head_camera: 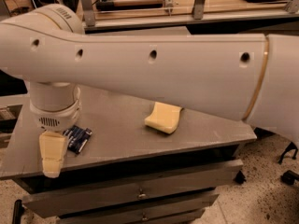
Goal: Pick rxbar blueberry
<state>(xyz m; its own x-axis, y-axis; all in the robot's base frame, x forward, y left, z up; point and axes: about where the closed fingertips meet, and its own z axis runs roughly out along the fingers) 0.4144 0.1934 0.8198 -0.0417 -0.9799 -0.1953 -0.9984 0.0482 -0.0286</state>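
The rxbar blueberry (78,138) is a small dark blue wrapper with white text. It lies flat near the front left of the grey table (117,139). My gripper (52,162) hangs from the white wrist at the left and points down. It sits just left of the bar and reaches down to the table's front edge. It holds nothing that I can see. My large white arm crosses the whole upper view and hides the back of the table.
A yellow sponge (163,117) lies on the middle of the table, partly under the arm. Drawers (140,195) sit below the table top. A wooden bench with metal legs (140,3) stands behind. Speckled floor lies at the right.
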